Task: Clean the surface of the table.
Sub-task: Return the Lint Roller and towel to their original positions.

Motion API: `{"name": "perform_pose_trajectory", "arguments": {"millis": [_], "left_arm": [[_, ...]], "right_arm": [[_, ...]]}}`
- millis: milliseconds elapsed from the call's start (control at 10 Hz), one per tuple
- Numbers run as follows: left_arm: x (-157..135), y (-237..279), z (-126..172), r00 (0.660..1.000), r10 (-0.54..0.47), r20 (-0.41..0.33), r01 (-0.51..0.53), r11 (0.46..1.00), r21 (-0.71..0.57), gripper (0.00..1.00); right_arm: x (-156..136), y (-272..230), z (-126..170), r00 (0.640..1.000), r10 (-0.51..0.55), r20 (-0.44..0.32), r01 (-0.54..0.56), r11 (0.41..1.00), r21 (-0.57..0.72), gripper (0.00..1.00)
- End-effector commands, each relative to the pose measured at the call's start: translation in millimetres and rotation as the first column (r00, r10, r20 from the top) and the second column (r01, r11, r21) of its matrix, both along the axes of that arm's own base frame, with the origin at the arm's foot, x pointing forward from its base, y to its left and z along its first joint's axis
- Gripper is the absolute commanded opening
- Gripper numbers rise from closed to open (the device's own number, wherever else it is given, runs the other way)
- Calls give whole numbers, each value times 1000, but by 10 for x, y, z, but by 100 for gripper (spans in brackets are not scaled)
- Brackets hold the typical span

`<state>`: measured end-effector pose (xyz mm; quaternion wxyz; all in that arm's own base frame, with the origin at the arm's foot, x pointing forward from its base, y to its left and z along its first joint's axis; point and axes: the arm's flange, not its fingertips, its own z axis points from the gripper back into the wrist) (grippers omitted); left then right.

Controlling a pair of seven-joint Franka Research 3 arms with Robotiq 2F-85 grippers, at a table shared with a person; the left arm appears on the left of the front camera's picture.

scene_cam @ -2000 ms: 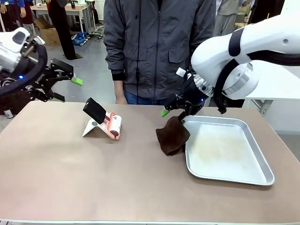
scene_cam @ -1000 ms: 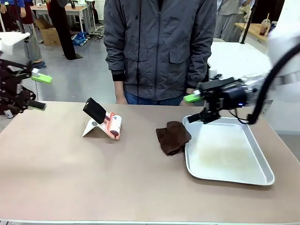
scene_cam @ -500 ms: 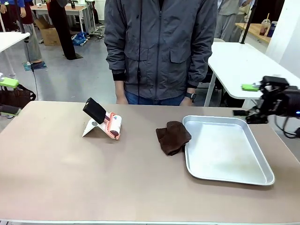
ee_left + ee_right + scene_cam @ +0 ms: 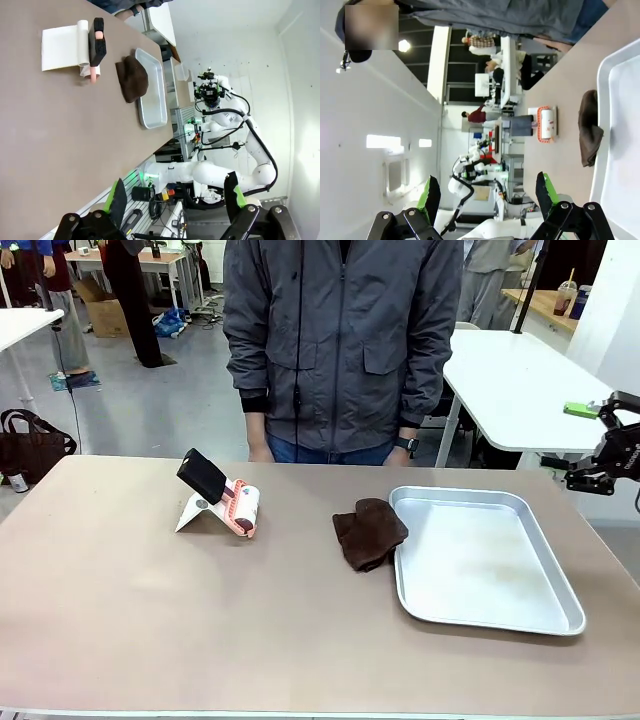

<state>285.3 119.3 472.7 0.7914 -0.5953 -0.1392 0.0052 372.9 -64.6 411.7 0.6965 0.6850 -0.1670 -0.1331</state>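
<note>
The table (image 4: 200, 610) has a matte taupe-brown top, and a crumpled dark brown cloth (image 4: 368, 532) lies on it against the left rim of a silver tray (image 4: 480, 565). My right gripper (image 4: 592, 444) hangs open and empty past the table's right edge, well away from the cloth. In the right wrist view its green-padded fingers (image 4: 430, 192) stand wide apart, with the cloth (image 4: 590, 127) and table (image 4: 555, 125) far ahead. My left gripper (image 4: 176, 200) is open too, looking along the table (image 4: 40, 125) from off its end toward the cloth (image 4: 132, 77).
A lint roller (image 4: 222, 496) with a black handle and pink frame rests on the table left of centre, a white sheet unrolled from it. A person in a grey jacket (image 4: 340, 350) stands at the far edge. White tables (image 4: 510, 380) stand behind on the right.
My right gripper has drawn back from above the tray's far corner to beyond the table's right edge. My left gripper has gone out of the front view on the left. The cloth lies still.
</note>
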Motion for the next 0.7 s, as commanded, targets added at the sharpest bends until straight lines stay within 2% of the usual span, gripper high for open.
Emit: {"name": "perform_pose_trajectory", "arguments": {"millis": [0,600], "left_arm": [[1,-83,69,1000,-22,16,22,1000,11,100],[1,-83,69,1000,-22,16,22,1000,11,100]], "right_arm": [[-43,81,45,998,61,6,-61,998,1,100],[-43,81,45,998,61,6,-61,998,1,100]]}}
